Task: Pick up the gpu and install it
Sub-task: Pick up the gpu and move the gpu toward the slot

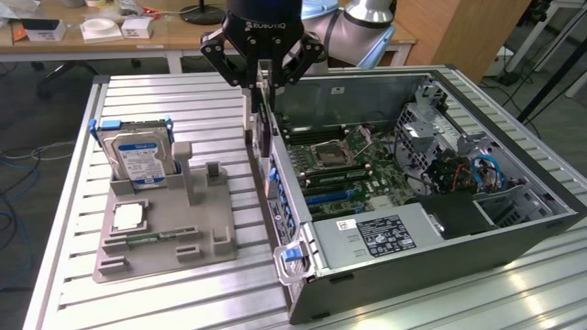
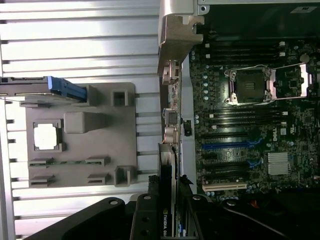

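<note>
Gpu [image 1: 261,124] [image 2: 166,175] is up in the air, standing on its edge with its long side pointing down, held at its upper end by the gripper [image 1: 263,81] [image 2: 168,200]. The jaws are closed only partly, because the thin card sits between them; they press on its two flat faces. The card hangs over the middle of the bench [image 1: 183,96] [image 2: 75,35], nearer to the far edge than to the near edge in the exterior view. It is between the grey holder [image 1: 165,234] [image 2: 80,145] and the open computer case [image 1: 440,261]. Its lower end is just beside the case wall [image 1: 275,199] that faces the holder, and I cannot tell if the two touch. The gpu is not in any slot. The case lies on its side toward the bench edge at the exterior view's right. Inside it are the motherboard [image 1: 358,172] [image 2: 250,125], with the empty processor socket [image 1: 328,152] [image 2: 247,85] and the blue expansion slots [image 1: 330,199] [image 2: 230,146], and the power supply [image 1: 381,234] with its label toward the near edge. The case wall stands between the card and these slots. On the holder, toward the bench edge at the exterior view's left, a hard drive [image 1: 137,155] [image 2: 30,90] stands upright in its pocket. A square processor chip [image 1: 128,216] [image 2: 46,136] lies flat in front of it, and a narrow memory stick [image 1: 151,237] lies nearer to the near edge.
</note>
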You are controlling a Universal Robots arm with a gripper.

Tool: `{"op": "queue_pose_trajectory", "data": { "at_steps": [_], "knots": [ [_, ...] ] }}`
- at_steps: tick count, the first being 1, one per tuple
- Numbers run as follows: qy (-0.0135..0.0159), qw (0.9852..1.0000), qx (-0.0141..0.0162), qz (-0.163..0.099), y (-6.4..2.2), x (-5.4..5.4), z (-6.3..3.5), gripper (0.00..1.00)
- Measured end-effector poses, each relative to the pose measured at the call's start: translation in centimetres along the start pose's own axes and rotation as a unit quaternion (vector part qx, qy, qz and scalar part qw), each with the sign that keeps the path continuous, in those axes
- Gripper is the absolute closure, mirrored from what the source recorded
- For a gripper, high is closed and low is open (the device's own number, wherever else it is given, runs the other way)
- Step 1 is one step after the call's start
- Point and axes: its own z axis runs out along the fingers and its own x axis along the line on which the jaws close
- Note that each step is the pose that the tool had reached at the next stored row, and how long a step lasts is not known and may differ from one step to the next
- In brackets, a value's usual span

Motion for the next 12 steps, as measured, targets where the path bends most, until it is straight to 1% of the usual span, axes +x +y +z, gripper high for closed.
{"op": "queue_pose_trajectory", "data": {
  "at_steps": [12],
  "knots": [
    [0.0000,1.0000,0.0000,0.000,0.04,-0.32,0.01,0.74]
  ]
}}
